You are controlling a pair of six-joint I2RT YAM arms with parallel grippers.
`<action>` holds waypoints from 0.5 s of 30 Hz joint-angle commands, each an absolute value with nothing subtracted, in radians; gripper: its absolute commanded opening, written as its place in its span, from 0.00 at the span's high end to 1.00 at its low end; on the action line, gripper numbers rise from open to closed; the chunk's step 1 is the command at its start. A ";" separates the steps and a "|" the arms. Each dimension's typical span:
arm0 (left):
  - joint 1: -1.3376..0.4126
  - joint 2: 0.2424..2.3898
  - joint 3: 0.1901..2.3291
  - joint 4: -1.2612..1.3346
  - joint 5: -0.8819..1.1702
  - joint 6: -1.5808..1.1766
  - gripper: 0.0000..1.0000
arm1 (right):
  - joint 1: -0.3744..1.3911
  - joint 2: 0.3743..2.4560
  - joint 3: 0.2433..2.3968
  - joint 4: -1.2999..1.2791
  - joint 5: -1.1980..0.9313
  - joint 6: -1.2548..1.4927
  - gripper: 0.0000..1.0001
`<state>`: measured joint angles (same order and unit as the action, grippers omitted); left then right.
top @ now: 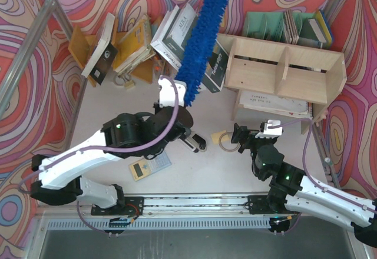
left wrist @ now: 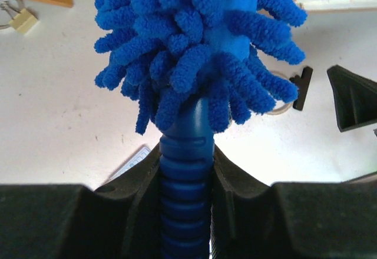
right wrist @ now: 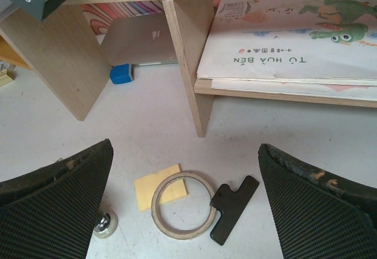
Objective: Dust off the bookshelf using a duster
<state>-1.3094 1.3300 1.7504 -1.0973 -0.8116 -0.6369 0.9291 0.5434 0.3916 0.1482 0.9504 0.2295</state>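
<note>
We judge the dusting not yet begun. The wide pale plywood bookshelf sits on the white tabletop. The long blue fluffy duster is raised beside its left end, handle clamped in our left hand. Our right hand gapes empty. A dark leaning book, a wooden ring and a black clip crowd the approach.

Pale table (bookshelf, wooden ring, calculator)

Fluffy blue duster aloft beside pale plywood bookshelf
</note>
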 commanded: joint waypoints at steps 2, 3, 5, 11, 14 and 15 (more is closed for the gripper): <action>-1.306 1.401 1.763 -1.009 -0.744 -0.589 1.00 | 0.928 0.545 0.419 0.152 0.980 0.235 0.01; -1.306 1.414 1.764 -1.007 -0.743 -0.592 1.00 | 0.927 0.545 0.419 0.152 0.981 0.234 0.01; -1.306 1.434 1.761 -1.000 -0.739 -0.598 1.00 | 0.927 0.543 0.419 0.152 0.982 0.235 0.01; -1.305 1.486 1.750 -0.976 -0.718 -0.626 1.00 | 0.927 0.537 0.417 0.149 0.982 0.237 0.01; -1.303 1.495 1.740 -0.968 -0.723 -0.633 1.00 | 0.928 0.535 0.417 0.146 0.982 0.239 0.01; -1.300 1.495 1.738 -0.970 -0.725 -0.637 1.00 | 0.928 0.535 0.417 0.146 0.982 0.239 0.01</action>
